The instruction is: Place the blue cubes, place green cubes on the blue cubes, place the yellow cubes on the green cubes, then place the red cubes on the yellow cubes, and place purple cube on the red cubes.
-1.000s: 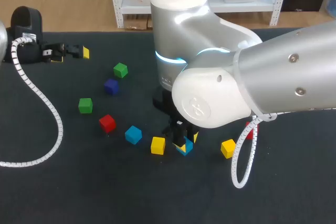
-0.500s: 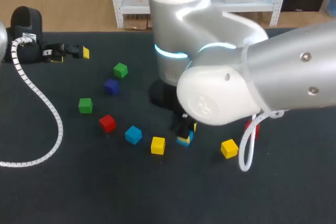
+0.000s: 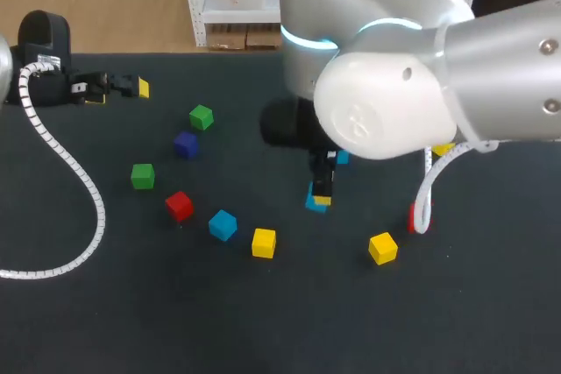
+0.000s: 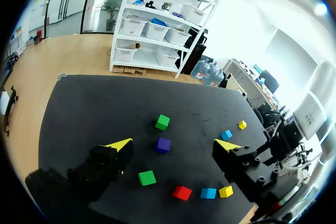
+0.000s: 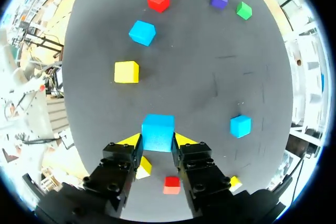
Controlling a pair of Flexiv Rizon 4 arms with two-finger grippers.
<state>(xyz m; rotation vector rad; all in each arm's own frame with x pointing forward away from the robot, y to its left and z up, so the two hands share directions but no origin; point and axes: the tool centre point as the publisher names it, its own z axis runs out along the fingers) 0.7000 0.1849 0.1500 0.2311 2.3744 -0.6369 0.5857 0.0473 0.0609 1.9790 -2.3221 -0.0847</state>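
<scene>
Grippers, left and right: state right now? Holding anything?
Left gripper: open, nothing between its fingers.
Right gripper: closed on a blue cube.

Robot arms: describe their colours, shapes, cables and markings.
The right arm has thick rounded silver and white segments, a glowing cyan ring and a white coiled cable. The left gripper and right gripper are black and blocky with yellow tips.

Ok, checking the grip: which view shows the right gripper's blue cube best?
The right wrist view: the blue cube sits between the fingers of the right gripper. The head view shows only a sliver under the arm; the left wrist view doesn't clearly show it.
</scene>
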